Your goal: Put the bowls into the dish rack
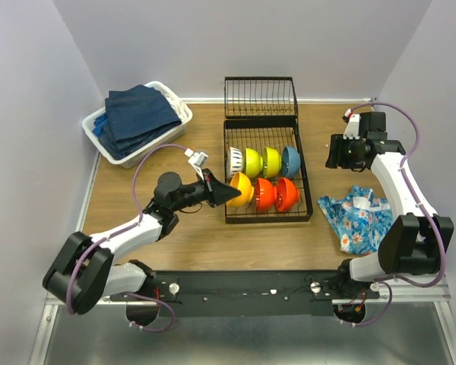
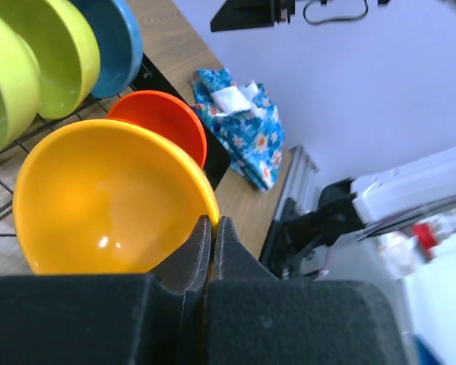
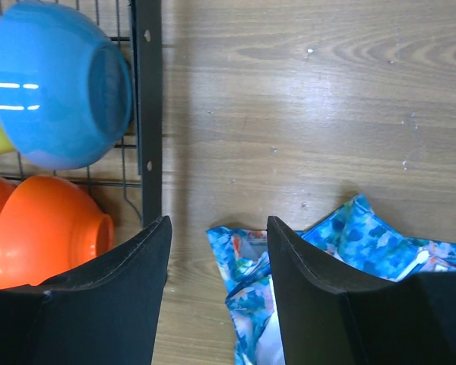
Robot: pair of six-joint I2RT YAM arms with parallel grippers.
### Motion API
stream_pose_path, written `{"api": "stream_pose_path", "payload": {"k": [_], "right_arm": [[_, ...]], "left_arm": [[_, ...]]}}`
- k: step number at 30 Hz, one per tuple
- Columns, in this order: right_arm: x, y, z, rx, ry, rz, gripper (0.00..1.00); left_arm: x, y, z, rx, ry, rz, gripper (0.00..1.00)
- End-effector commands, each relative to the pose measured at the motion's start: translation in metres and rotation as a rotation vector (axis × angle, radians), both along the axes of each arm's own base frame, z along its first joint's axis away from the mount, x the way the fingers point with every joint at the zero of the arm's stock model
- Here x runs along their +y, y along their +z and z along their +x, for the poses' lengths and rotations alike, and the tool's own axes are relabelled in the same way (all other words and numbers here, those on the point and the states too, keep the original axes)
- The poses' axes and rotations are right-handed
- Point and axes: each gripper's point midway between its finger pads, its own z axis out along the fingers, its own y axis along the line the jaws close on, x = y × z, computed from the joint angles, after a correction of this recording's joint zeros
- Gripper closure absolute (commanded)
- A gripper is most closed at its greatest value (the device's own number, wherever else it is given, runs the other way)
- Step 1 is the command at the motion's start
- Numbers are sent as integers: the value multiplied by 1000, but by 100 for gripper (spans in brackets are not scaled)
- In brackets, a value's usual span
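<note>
The black wire dish rack (image 1: 229,214) holds a white ribbed bowl (image 1: 235,160), two lime-yellow bowls (image 1: 251,161) (image 1: 270,161) and a blue bowl (image 1: 290,160) in its back row. Two red-orange bowls (image 1: 265,195) (image 1: 286,194) stand on edge in its front row. My left gripper (image 1: 228,192) is shut on the rim of the orange-yellow bowl (image 1: 242,188) at the rack's front left. The left wrist view shows the jaws (image 2: 212,220) pinching that bowl's rim (image 2: 99,198). My right gripper (image 3: 216,228) is open and empty over the table, between the rack edge (image 3: 147,114) and the cloth.
A floral blue cloth (image 1: 357,219) lies right of the rack, partly under my right gripper in the right wrist view (image 3: 334,266). A white basket of navy towels (image 1: 137,119) stands at the back left. The rack's smaller hinged section (image 1: 260,96) stands behind it.
</note>
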Motion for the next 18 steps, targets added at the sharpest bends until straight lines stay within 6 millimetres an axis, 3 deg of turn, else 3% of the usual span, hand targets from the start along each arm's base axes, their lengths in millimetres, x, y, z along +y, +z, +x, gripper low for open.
{"api": "stream_pose_path", "payload": {"k": [1, 2, 13, 18], "right_arm": [[-12, -1, 4, 30, 2, -56, 39], [-13, -2, 6, 34, 3, -62, 39], [-24, -18, -1, 78, 17, -133, 39], [-24, -25, -5, 98, 24, -137, 39]], "left_arm": [[3, 23, 11, 60, -30, -168, 100], [2, 10, 16, 99, -28, -158, 100], [-4, 2, 20, 153, -67, -246, 100], [-2, -17, 25, 241, -22, -233, 100]]}}
